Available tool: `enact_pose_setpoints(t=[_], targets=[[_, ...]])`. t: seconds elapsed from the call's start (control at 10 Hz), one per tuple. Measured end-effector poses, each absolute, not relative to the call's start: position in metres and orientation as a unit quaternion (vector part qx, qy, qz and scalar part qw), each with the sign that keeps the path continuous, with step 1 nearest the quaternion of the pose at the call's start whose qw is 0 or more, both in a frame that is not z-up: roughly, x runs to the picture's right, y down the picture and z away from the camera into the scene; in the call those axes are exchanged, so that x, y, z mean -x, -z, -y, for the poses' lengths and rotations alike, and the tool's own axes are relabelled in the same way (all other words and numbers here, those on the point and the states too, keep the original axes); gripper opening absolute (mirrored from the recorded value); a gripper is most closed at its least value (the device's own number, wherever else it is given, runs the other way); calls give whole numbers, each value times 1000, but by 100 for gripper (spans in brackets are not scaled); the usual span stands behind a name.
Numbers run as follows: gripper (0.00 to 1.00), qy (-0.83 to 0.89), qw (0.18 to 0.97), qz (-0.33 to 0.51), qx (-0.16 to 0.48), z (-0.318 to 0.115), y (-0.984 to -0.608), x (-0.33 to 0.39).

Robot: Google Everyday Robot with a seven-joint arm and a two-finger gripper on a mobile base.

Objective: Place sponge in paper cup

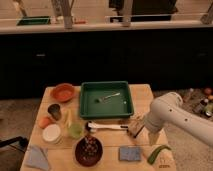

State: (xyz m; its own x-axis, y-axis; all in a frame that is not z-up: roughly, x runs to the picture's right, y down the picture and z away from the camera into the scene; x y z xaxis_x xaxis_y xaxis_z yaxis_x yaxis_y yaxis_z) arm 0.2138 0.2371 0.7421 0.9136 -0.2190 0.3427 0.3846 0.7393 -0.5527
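The sponge (130,153) is a small flat blue-grey pad lying near the table's front edge, right of centre. The paper cup (51,133) is short, wide and white, and stands upright at the front left beside a light-green cup (75,131). My gripper (142,131) hangs at the end of the white arm (167,114) at the table's right side. It is just above and to the right of the sponge, close to the brush's wooden head (134,128), and far from the paper cup.
A green tray (88,111) with a utensil sits at mid-table. An orange bowl (63,91), dark cup (55,111) and orange item (45,121) are at left. A dark bowl (89,150), folded cloth (37,156) and green vegetable (157,152) line the front. The white brush handle (106,126) lies in the middle.
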Motion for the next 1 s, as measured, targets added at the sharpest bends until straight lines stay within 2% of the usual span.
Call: enact_pose_setpoints(t=[0.3,0.7,1.0], targets=[[80,157,922,74,347,-239,-735,-201],[80,93,922,10,376,-274,-722,-189],[80,45,931,1,362,-284,-712,-181]])
